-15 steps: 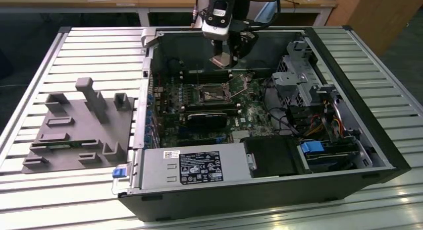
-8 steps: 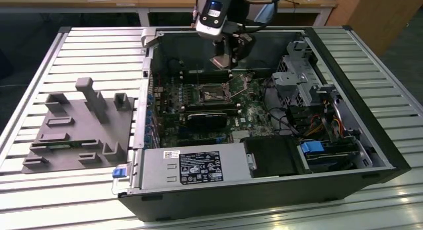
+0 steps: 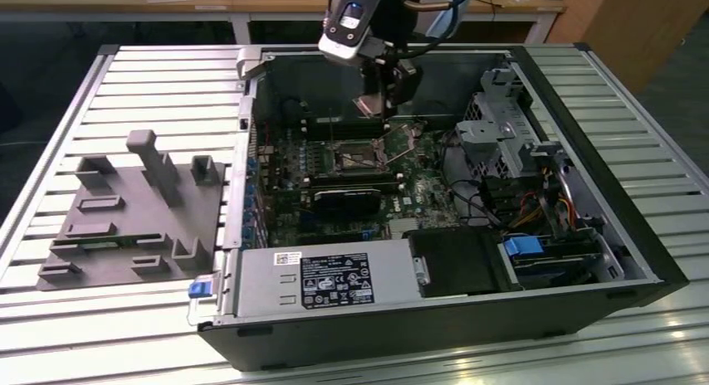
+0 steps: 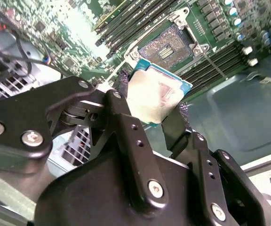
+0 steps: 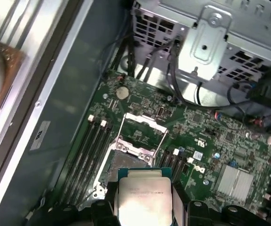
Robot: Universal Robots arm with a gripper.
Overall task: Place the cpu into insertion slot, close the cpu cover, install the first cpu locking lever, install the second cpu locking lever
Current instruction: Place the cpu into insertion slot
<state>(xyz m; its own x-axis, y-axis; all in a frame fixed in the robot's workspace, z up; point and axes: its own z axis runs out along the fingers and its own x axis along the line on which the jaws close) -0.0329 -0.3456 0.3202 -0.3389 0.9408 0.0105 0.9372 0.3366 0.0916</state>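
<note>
Cpu (image 4: 156, 94) hangs above the insertion slot (image 4: 167, 46), clear of its silvery rim, pinched by opposite edges between the two fingers of the claw (image 4: 150, 109). The cpu cover (image 5: 144, 121) stands raised off the slot at one edge, leaving the socket's centre open. Memory slots (image 5: 86, 153) run just beside the slot.

The gripper (image 4: 152, 107) is formed of black linkage bars (image 4: 126, 136) (matte, drilled with small holes), joined by silvery screws (image 4: 155, 189); a silvery wrist housing (image 3: 352, 24) is seen in the exterior view.
</note>
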